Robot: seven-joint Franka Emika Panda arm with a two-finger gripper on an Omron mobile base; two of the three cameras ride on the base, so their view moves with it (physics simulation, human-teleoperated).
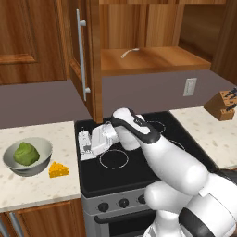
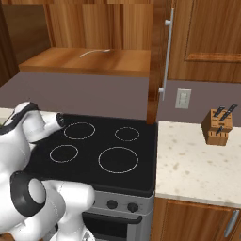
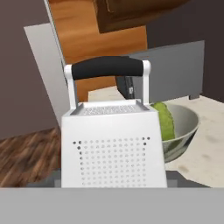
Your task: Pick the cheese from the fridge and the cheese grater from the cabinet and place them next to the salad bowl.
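My gripper (image 1: 89,144) is shut on the cheese grater (image 1: 84,144), which hangs just above the stove's left edge. In the hand view the cheese grater (image 3: 114,144) is a pale perforated box with a black handle, and it hides my fingertips. The salad bowl (image 1: 44,146) with green lettuce (image 1: 25,153) sits on the left counter. The cheese (image 1: 58,170) lies by the bowl's right side. Behind the grater shows the salad bowl (image 3: 189,120). The cabinet (image 1: 152,60) above stands open, its door (image 1: 74,41) swung left. A grey body beyond the bowl is probably the fridge (image 3: 175,65).
The black stove (image 1: 139,173) with several burner rings lies under my arm. A knife block (image 1: 223,105) stands on the right counter below a wall outlet (image 1: 190,86). A thin curved white object (image 1: 129,52) lies on the cabinet shelf. The cabinet door's edge hangs near my hand.
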